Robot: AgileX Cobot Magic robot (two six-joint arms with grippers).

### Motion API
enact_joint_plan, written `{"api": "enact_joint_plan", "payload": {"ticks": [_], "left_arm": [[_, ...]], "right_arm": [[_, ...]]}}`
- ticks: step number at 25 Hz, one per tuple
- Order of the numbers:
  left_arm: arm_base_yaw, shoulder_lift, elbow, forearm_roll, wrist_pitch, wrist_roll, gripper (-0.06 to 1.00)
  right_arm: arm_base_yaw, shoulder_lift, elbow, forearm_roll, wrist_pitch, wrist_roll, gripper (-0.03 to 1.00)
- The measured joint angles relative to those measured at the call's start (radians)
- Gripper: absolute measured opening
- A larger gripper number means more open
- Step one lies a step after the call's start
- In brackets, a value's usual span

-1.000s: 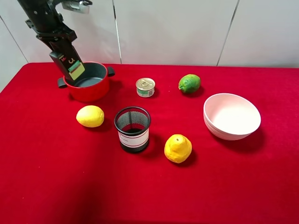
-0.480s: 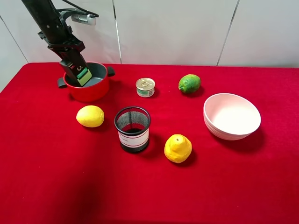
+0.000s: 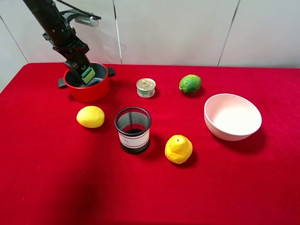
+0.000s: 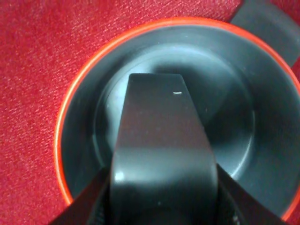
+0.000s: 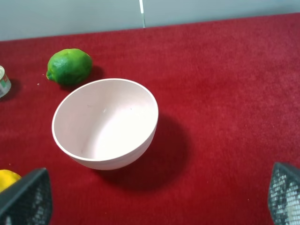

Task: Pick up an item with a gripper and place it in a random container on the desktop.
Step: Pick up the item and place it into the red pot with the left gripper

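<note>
My left gripper (image 3: 80, 67) is shut on the dark grey pump bottle (image 3: 86, 75) and holds it tilted, its lower end inside the red pot (image 3: 93, 90) at the back left of the red desktop (image 3: 56, 173). In the left wrist view the bottle (image 4: 161, 150) fills the middle, over the pot's dark interior, inside the red rim (image 4: 70, 108). Whether the bottle touches the pot's bottom I cannot tell. My right gripper (image 5: 154, 199) is open and empty above the cloth near the white bowl; it is out of the exterior high view.
A lemon (image 3: 90, 116) lies in front of the pot. A black mesh cup (image 3: 133, 130), a second lemon (image 3: 178, 149), a small tin can (image 3: 146, 87), a lime (image 3: 190, 84) and a white bowl (image 3: 232, 116) stand across the middle and right.
My left gripper has moved right and down with the bottle, from above the pot's left rim into the pot's opening. Nothing else has moved.
</note>
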Motion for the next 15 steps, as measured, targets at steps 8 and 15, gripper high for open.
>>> {"api": "enact_joint_plan", "payload": {"ticks": [8,15], "left_arm": [[0.0,0.0,0.0,0.0,0.006,0.002,0.41],[0.0,-0.001,-0.001,-0.002,0.015,-0.014,0.59]], "right_arm": [[0.0,0.0,0.0,0.0,0.0,0.0,0.69],[0.0,0.0,0.0,0.0,0.0,0.0,0.69]]}}
